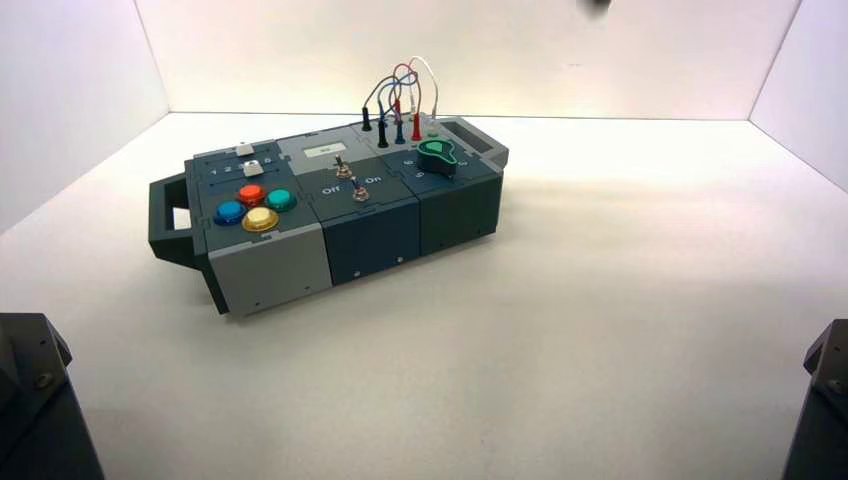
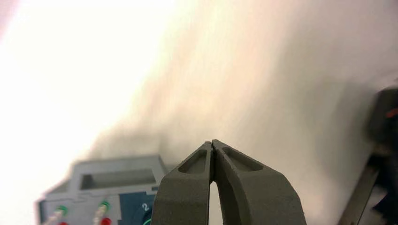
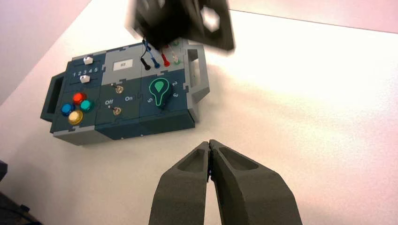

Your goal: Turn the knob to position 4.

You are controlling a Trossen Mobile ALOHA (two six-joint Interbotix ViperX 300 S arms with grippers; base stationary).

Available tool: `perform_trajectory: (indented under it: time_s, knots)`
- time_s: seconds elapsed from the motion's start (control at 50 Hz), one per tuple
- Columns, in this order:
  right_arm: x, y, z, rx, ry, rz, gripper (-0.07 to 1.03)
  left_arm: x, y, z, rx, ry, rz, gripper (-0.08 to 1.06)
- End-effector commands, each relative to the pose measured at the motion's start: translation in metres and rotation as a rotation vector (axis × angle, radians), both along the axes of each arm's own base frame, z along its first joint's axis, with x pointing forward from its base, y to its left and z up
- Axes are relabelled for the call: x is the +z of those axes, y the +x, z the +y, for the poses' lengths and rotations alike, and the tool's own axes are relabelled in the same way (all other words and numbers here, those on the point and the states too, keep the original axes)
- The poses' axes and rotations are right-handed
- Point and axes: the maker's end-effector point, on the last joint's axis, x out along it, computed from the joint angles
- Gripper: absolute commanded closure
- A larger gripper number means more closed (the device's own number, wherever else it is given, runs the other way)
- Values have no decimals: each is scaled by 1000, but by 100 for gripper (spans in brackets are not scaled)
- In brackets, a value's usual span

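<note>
High view: box (image 1: 330,205) sits on the white table (image 1: 600,330), turned at an angle, handle (image 1: 165,215) toward the robot's left.
Knob: knob (image 1: 438,155) on the box's right-hand module, dark with a green teardrop cap; nothing touches it.
Knob up close: right wrist view shows the knob (image 3: 159,91) with its tip aimed away from the wire jacks, numbers 2, 3 and 5 printed around it.
Buttons: red (image 1: 251,193), teal (image 1: 280,199), blue (image 1: 229,212) and yellow (image 1: 260,219) buttons cluster on the left module.
Switches: two toggles (image 1: 352,181) stand mid-box between "Off" and "On".
Wires: coloured wires (image 1: 400,95) loop out of the jacks at the box's far edge.
Left gripper: left gripper (image 2: 212,144) clenched on nothing, tips together, up above the box's far end.
Right gripper: right gripper (image 3: 209,143) clenched too, empty, over bare table, well apart from the knob.
</note>
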Motion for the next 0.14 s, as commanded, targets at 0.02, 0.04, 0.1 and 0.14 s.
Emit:
perform_trajectory:
  time_s: [0.02,0.04,0.1,0.14]
  knots:
    - [6,3,2,9,1,-17,98,60,-4,4,19,-101,-71,101]
    - [5,3,2,8,2,-15,98,63,-5,5,19,-104,-72,101]
    - [4,4,3,8,2,-10,98,66,-6,8,20,-103,-82,101]
    - [4,4,2,9,-1,-9,99,64,-6,10,22,-97,-79,101]
